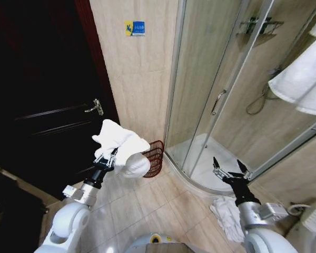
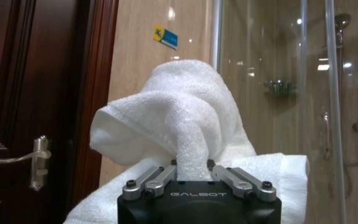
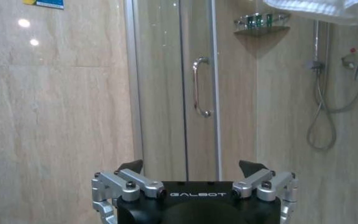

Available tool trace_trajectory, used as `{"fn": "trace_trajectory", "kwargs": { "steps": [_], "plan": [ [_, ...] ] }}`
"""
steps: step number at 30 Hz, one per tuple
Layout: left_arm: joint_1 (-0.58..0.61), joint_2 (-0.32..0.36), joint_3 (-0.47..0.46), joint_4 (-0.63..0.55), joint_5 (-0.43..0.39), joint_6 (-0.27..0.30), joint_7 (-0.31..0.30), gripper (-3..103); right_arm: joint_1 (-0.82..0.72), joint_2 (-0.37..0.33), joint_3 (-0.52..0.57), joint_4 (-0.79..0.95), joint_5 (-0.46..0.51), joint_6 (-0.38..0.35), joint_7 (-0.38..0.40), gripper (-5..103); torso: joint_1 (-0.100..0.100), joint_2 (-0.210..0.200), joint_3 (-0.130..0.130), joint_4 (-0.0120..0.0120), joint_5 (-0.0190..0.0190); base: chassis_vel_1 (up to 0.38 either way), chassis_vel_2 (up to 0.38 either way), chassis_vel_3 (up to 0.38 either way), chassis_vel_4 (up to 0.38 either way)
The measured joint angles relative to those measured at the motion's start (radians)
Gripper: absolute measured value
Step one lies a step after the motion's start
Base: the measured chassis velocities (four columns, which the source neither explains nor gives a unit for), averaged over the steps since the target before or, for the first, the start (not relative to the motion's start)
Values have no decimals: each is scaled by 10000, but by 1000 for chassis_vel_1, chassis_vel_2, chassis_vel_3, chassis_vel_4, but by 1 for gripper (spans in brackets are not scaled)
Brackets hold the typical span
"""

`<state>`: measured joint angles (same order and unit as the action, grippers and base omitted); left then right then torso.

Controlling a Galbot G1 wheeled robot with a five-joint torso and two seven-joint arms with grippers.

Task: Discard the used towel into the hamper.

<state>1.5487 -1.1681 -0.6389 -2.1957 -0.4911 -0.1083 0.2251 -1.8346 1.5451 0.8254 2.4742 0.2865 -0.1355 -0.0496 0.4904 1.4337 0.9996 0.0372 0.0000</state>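
Left end effector [image 1: 106, 158] clamped on bunched white terry towel [image 1: 121, 147], raised, hiding part of reddish-brown ribbed round hamper [image 1: 155, 157] on floor behind. Right end effector [image 1: 229, 167] spread wide, empty.

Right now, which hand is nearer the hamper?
Left. The left hand, clamped on the towel, is raised beside the hamper; the open right hand is farther off, by the shower.

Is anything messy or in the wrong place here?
Yes. A crumpled white cloth lies on the floor tiles beside the shower door. The left gripper holds the towel near the hamper.
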Motion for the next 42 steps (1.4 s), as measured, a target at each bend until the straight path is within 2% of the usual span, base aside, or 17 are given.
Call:
{"fn": "trace_trajectory", "kwargs": {
  "steps": [26, 39, 42],
  "plan": [
    [-82, 125, 120, 142, -22, -2, 160, 14, -221, 141, -94, 245, -247, 4, -5, 100, 2, -1, 1, 3, 2, -74, 77, 84, -76],
    [-1436, 1050, 2114, 1235, -21, 281, -358, 14, -220, 123, -86, 265, -316, -170, 7, 100, -1, 0, 0, 2, 0, -4, 5, 2, -4],
    [-2618, 1504, 3330, 2362, 25, 283, -806, 14, -411, 180, -98, 265, -312, -247, 6, 100, 0, 0, 1, 0, 0, 0, 0, 0, 0]
  ]
}}
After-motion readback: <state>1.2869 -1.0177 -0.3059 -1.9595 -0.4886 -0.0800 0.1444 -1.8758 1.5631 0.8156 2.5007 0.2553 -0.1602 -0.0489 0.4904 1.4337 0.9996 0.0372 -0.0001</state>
